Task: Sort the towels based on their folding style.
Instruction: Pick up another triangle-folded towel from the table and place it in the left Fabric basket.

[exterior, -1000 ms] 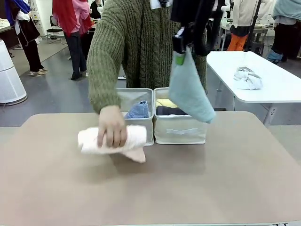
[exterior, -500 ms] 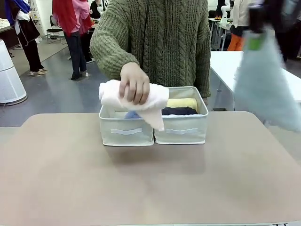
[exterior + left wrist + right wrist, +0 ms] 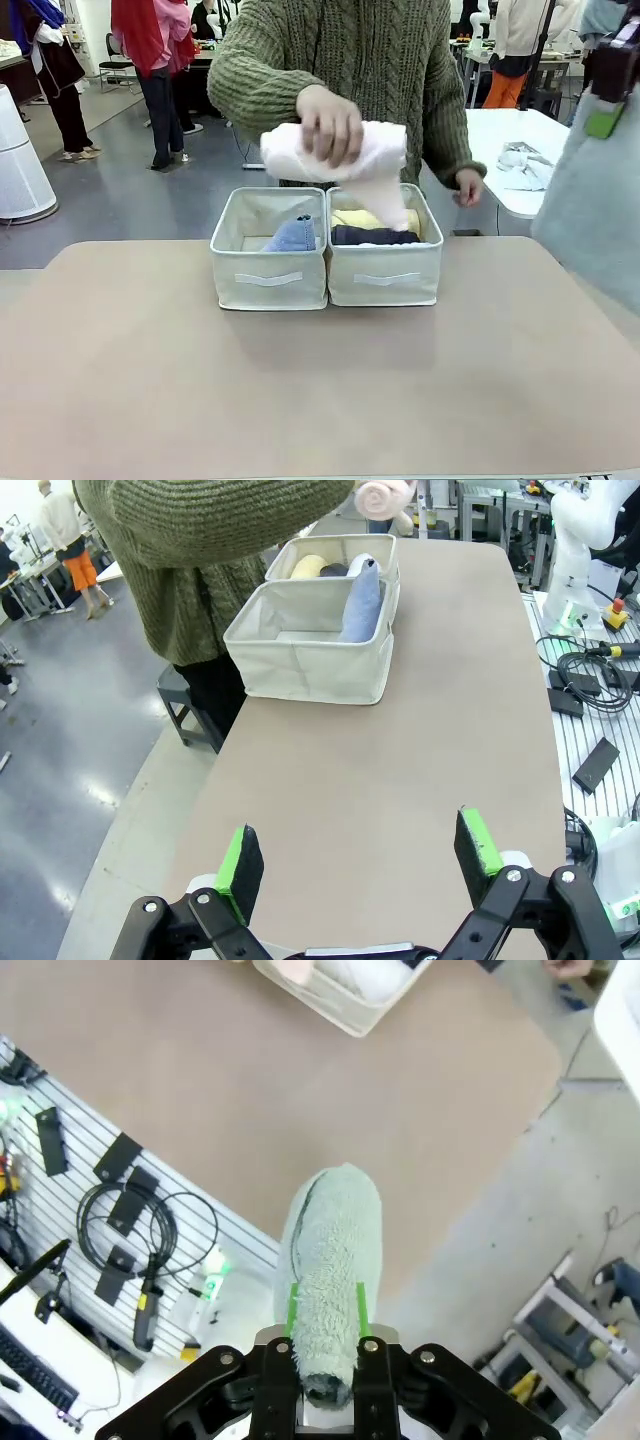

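The hand [image 3: 330, 125] has lifted the fluffy pink roll [image 3: 372, 150] over the right fabric bin [image 3: 385, 280]; the right claw [image 3: 327, 1307] still pinches the pale terry towel [image 3: 330, 1245], and the left claw [image 3: 358, 865] is spread wide.

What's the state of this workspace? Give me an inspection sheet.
Surface: tan table; cream left bin and right bin side by side.
Job's things: lavender-blue cone in left bin; yellow roll and dark roll in right bin; pink roll in person's hand above it; grey-blue towel hanging from right gripper.
Clutter: rag on white table behind.
Grippers: left gripper open, empty; right gripper shut on grey-blue towel.
Cables: black cables beside table.
Surroundings: people farther off.
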Available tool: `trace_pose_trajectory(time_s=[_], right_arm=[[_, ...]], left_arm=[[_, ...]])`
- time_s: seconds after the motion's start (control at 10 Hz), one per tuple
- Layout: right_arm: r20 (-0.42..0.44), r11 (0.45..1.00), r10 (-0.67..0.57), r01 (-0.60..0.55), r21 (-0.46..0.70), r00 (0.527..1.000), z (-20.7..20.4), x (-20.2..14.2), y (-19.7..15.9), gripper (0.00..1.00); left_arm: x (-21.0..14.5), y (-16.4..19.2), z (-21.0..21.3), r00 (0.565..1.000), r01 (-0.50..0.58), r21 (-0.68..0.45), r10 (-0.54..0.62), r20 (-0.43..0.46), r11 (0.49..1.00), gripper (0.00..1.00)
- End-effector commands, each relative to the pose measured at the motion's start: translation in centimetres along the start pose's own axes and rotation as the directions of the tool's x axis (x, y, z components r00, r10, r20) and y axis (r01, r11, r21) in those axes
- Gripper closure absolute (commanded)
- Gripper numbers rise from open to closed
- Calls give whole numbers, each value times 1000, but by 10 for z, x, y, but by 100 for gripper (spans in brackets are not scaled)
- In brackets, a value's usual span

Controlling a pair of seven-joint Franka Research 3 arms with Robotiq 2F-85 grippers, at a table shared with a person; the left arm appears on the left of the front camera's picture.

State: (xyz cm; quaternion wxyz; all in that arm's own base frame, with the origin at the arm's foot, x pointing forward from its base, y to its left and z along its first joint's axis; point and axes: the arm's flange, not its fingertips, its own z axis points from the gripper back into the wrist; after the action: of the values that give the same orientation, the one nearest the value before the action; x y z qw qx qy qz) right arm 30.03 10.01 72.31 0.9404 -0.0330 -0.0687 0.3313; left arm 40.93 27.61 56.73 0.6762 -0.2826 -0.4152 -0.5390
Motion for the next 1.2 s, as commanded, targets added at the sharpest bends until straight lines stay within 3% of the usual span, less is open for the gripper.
trace_pose_trajectory(time_s=[0.0, 1.1], right_arm=[[33, 1000, -11, 10, 13, 999, 2, 2, 2, 82], [16, 999, 51, -51, 13, 999, 1, 25, 2, 82]], left_arm=[[0, -3, 1, 1000, 4, 0, -4, -9, 1000, 0], [0, -3, 1, 1000, 4, 0, -4, -9, 1000, 0]])
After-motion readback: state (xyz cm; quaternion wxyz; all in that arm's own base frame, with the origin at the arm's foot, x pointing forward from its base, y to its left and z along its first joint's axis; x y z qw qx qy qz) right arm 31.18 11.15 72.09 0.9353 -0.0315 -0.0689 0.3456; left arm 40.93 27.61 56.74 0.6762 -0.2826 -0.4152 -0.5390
